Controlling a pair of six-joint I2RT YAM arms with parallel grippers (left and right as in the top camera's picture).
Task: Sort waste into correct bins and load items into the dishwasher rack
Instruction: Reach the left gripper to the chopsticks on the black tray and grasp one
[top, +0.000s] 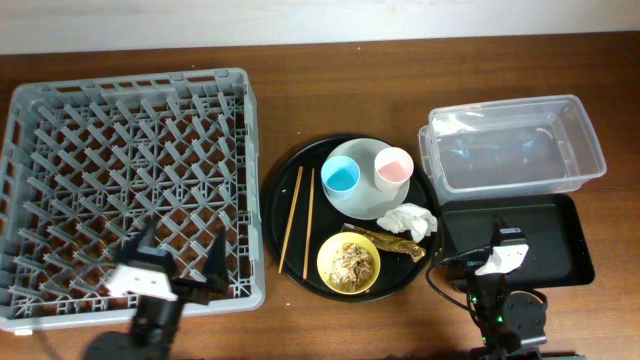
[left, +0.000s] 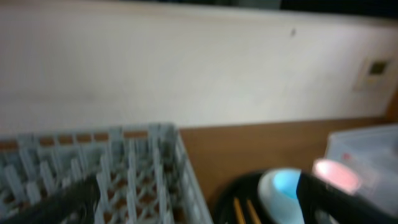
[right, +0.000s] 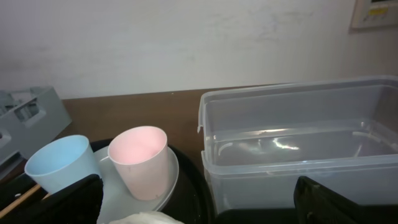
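The grey dishwasher rack (top: 130, 180) fills the table's left side. On a round black tray (top: 290, 270) a pale plate (top: 372, 203) carries a blue cup (top: 341, 177) and a pink cup (top: 393, 167). A white napkin (top: 408, 221), a gold wrapper (top: 385, 241), a yellow bowl (top: 348, 264) of beige scraps and two chopsticks (top: 292, 220) lie beside them. A clear tub (top: 510, 145) and a black rectangular tray (top: 560, 240) stand to the right. My left gripper (top: 180, 252) hangs open over the rack's near right corner. Open too, my right gripper (top: 497, 245) is above the black rectangular tray, holding nothing.
In the right wrist view the pink cup (right: 142, 158), blue cup (right: 62, 165) and clear tub (right: 298, 143) lie ahead of the fingers (right: 71, 202). A pale wall rises behind the table. The left wrist view shows the rack's corner (left: 124, 168) and the blue cup (left: 283, 190), blurred.
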